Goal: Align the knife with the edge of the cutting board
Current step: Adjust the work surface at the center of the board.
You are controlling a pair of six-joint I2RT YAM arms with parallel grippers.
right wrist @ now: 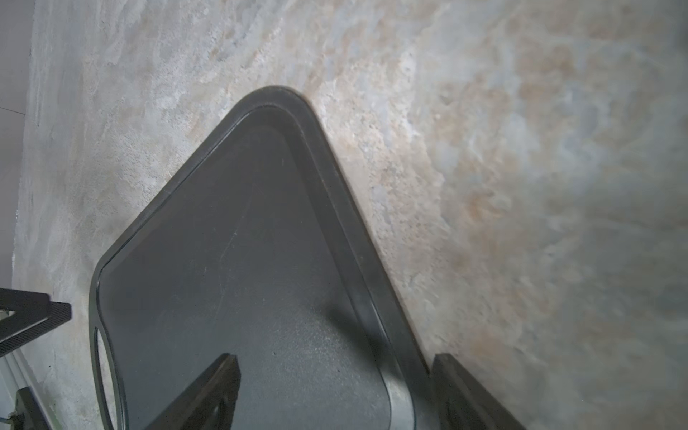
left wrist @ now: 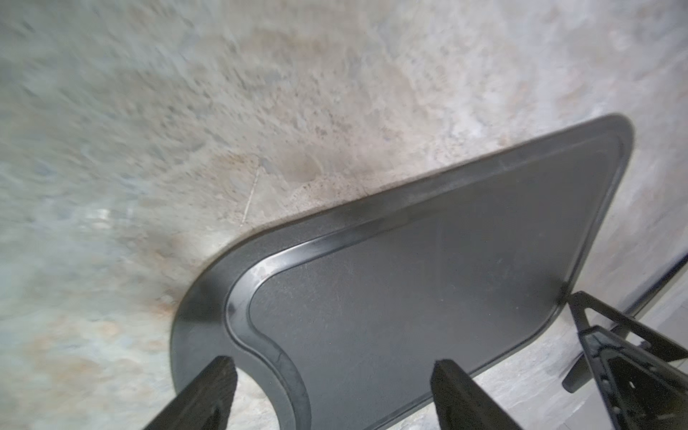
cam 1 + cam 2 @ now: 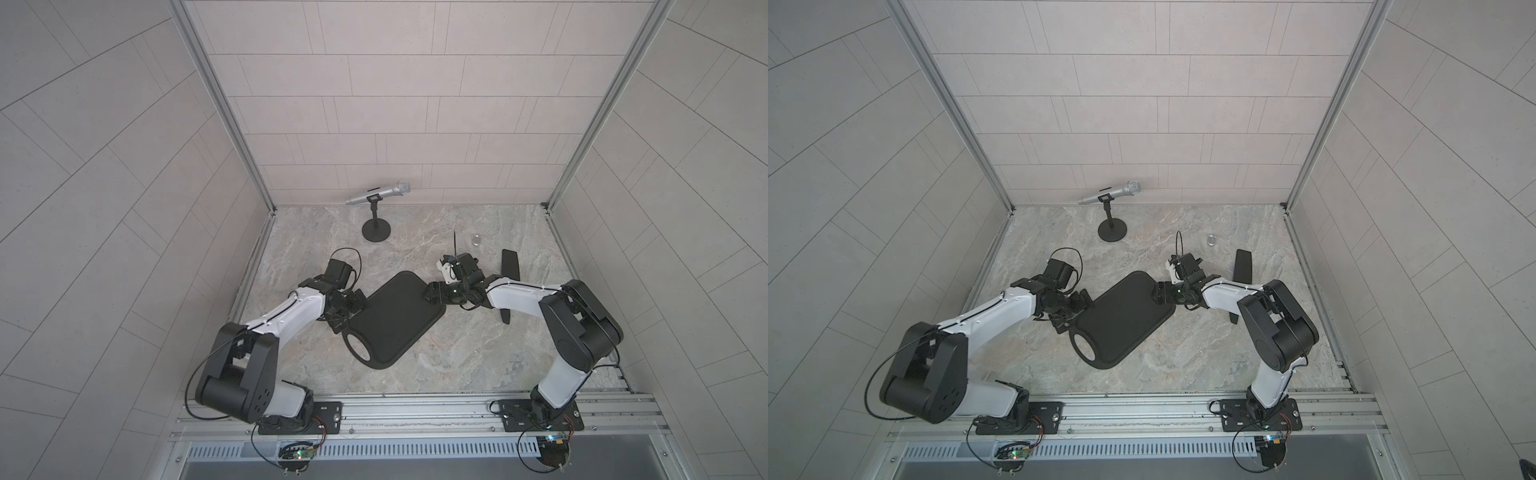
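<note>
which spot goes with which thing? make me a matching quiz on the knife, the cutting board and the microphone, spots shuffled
Things:
1. knife
2. cutting board
3. microphone

Spots:
a. up on a stand at the far end
b. flat on the table, handle hole at the near end
c. partly hidden under the right arm

Pairs: 1-c, 2-b, 3-a

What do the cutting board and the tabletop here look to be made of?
Cutting board: probably plastic, matte black, judging by the moulded groove round its rim, fine pale scratches and dull sheen. Tabletop: stone-look, with grey-beige marbled veining and a matt finish. Whether it is real stone or printed laminate cannot be told.
</note>
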